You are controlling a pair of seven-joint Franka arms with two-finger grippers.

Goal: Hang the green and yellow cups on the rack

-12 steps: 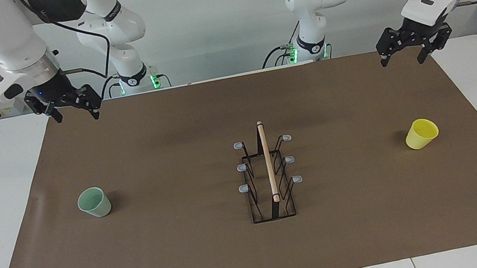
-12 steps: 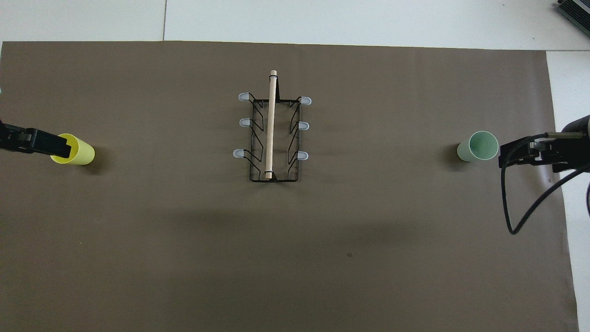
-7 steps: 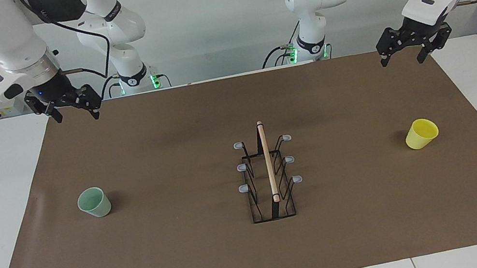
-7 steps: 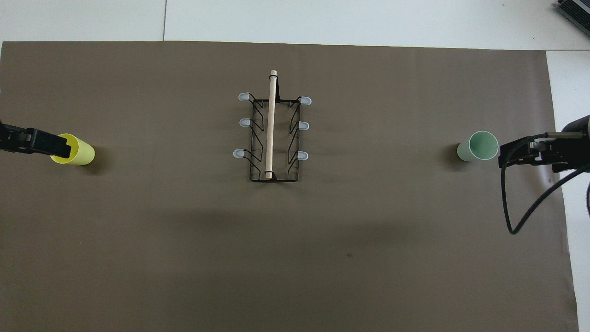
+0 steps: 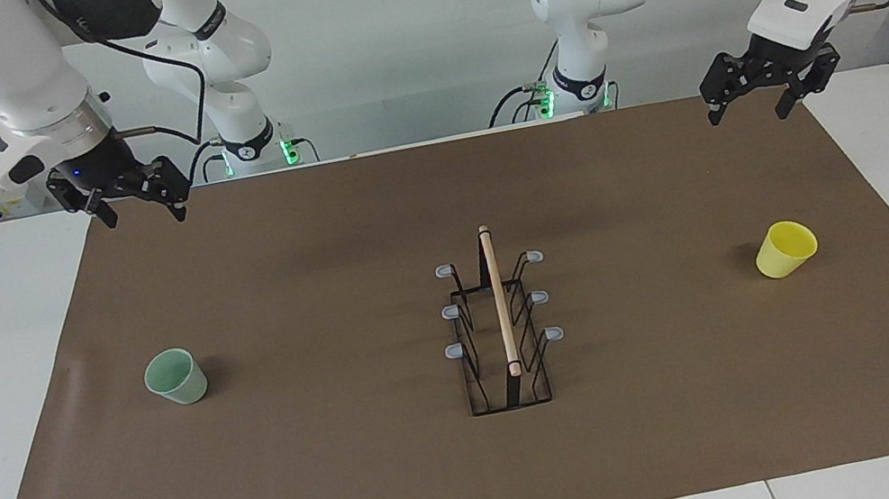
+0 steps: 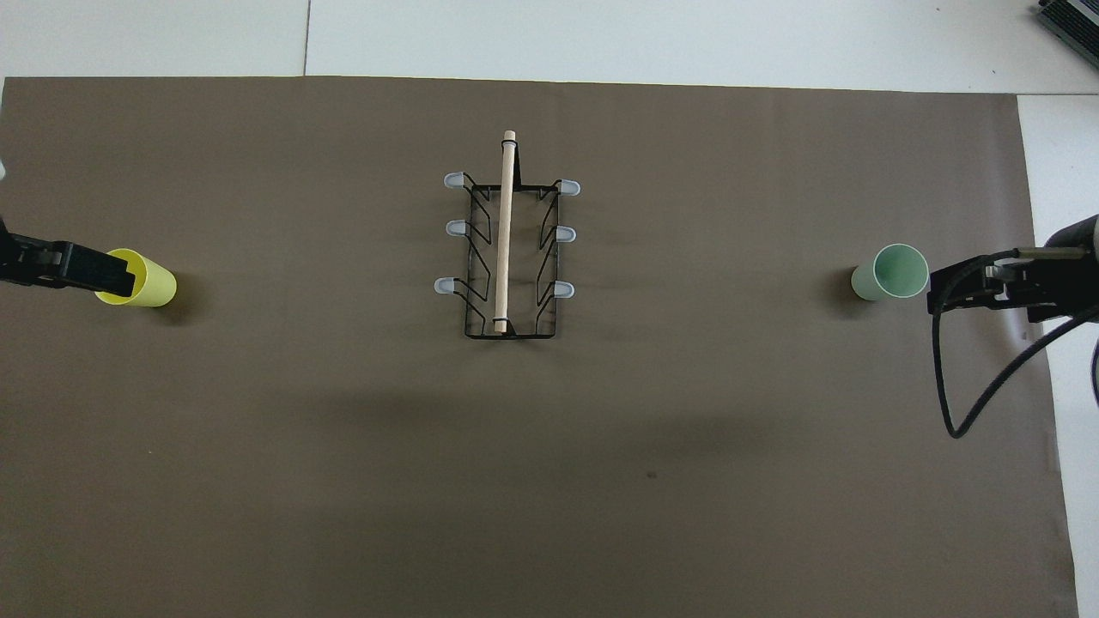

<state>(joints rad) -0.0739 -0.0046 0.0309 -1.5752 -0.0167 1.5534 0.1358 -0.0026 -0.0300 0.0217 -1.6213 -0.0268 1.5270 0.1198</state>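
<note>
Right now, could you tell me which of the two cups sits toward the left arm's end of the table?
The yellow cup; the green cup stands at the right arm's end, with the rack between them.

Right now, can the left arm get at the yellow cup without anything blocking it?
Probably yes. The left end effector hangs open above the mat; the yellow cup stands alone at that arm's end, apart from the rack, with bare mat around it.

Two glossy white arms with black joint bands, black cables, green base lights and black pincers.
</note>
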